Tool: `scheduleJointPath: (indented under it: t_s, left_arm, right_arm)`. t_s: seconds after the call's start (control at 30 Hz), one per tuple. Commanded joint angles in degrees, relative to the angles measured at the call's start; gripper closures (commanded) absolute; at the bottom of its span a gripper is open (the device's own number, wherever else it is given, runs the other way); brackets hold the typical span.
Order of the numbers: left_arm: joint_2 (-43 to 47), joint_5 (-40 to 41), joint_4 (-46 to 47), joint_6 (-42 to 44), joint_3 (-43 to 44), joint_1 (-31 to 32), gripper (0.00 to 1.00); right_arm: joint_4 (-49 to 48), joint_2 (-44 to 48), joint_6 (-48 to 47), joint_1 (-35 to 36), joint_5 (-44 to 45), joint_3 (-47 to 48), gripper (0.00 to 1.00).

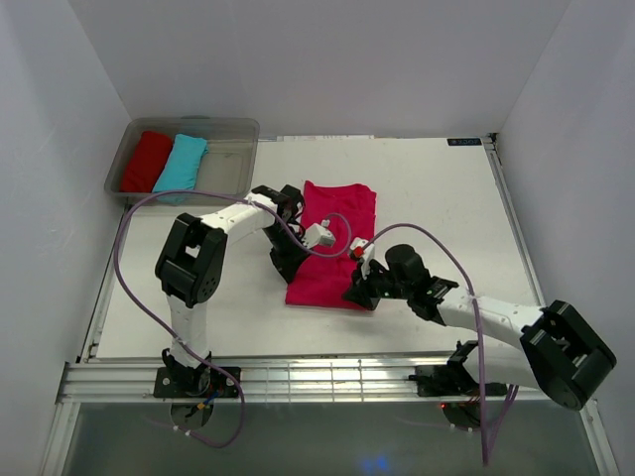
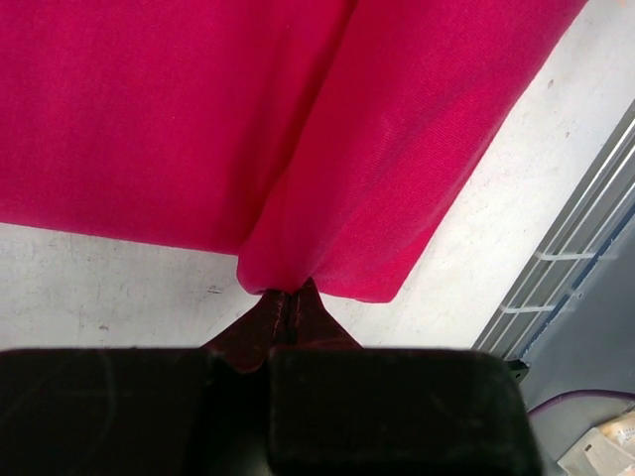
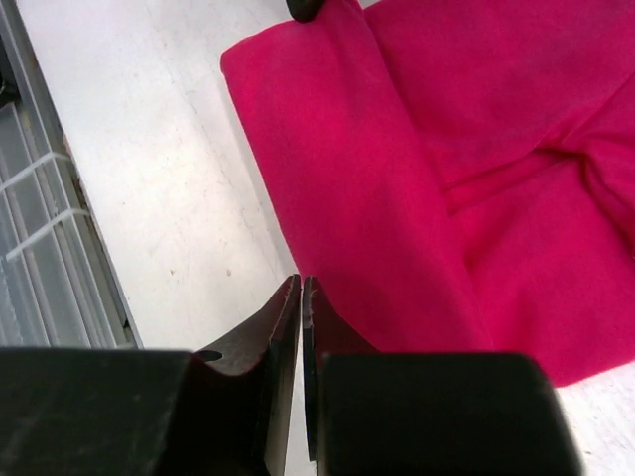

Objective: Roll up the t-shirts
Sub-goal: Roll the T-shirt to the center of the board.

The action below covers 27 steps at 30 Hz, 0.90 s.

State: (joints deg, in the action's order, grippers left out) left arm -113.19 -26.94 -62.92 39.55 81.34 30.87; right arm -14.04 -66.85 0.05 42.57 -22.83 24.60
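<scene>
The magenta-pink t-shirt lies folded into a long strip at the table's middle, running from far to near. My left gripper is at its near left corner. In the left wrist view the gripper is shut on the t-shirt, whose fabric bunches to a point at the tips. My right gripper is at the near right corner. In the right wrist view it is shut, its tips against the t-shirt's near edge, with no fabric showing between the jaws.
A clear plastic bin stands at the back left, holding a red cloth bundle and a turquoise cloth bundle. A metal rail runs along the table's near edge. Purple cables loop from both arms.
</scene>
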Motion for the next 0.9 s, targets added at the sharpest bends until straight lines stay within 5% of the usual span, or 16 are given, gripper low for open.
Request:
scheduleJointPath:
  t_s: [0.0,0.37,0.53,0.87]
  left_arm:
    - [-0.1,0.7,1.1,-0.8,2.0,-0.1,0.94]
    - [6.8,3.5,2.5,-2.3,4.3,-0.1,0.59]
    - [14.8,5.8,6.0,-3.7,4.6,0.8,0.53]
    - [33.8,29.7,28.9,3.3,-31.4,19.4,0.46]
  right_arm:
    - [-9.7,-3.7,5.4,0.4,1.4,1.2,0.91]
    - [-9.5,-10.5,10.3,0.0,7.4,2.9,0.92]
    - [-8.9,-13.0,12.0,-1.1,7.8,3.9,0.92]
    - [-8.5,-12.9,13.2,-1.6,7.2,4.4,0.92]
